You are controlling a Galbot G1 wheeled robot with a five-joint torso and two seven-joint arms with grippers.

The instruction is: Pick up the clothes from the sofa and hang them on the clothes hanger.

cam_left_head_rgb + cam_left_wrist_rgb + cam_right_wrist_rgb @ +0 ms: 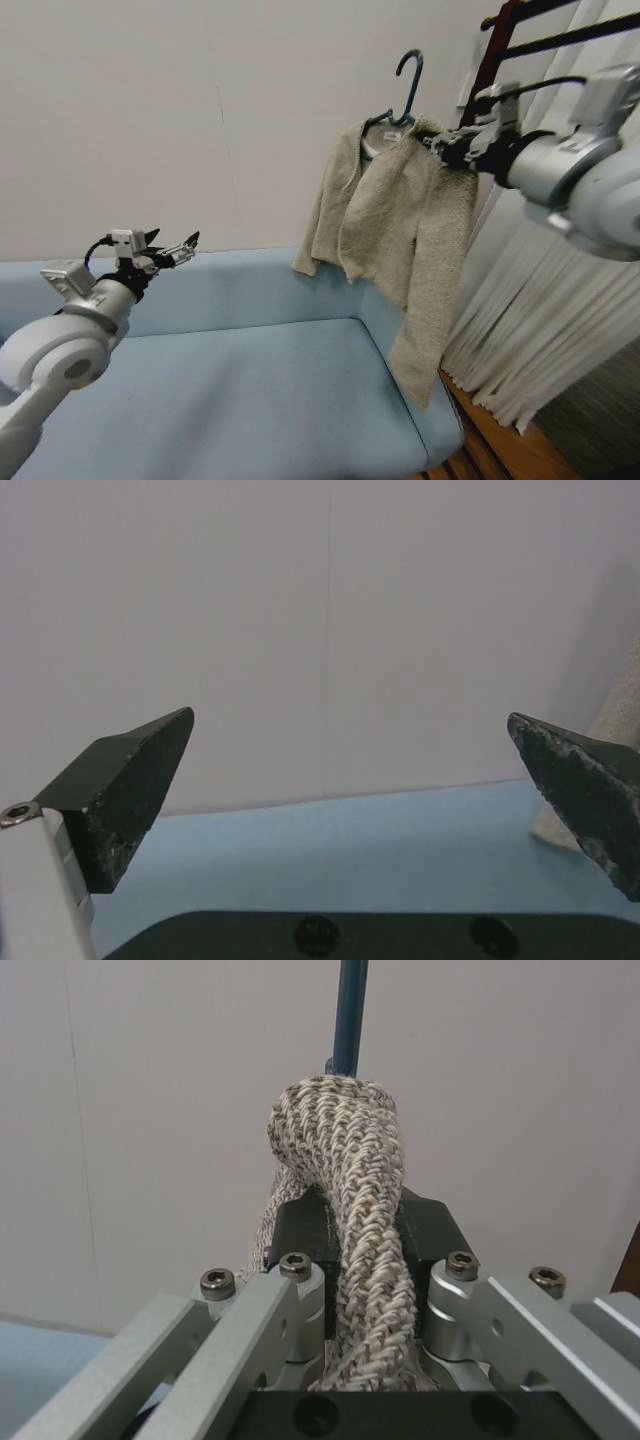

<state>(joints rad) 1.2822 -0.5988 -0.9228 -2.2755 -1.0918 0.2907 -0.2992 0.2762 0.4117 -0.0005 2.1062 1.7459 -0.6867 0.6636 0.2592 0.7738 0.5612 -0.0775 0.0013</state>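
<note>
silver-grey left arm, bent low over the pale blue fabric sofa (250, 400), held its left gripper (172, 252) level with the backrest, black fingers (125, 790) spread wide and empty, apparently parked out of the way. higher and farther off, the right arm reached up and forward, its right gripper (365, 1260) clamped on a fold of the beige chunky-knit cardigan (400, 230) at one shoulder, probably to keep garment and hanger together during the lift. the cardigan hung draped on a dark teal hook-topped hanger (412, 90), clear of the seat cushion, its hem dangling above the sofa's far end. beyond it stood a dark brown wooden clothes rack (498, 45) beside white pleated curtains (510, 330), the hook not yet on any rail, by the look of it.
</note>
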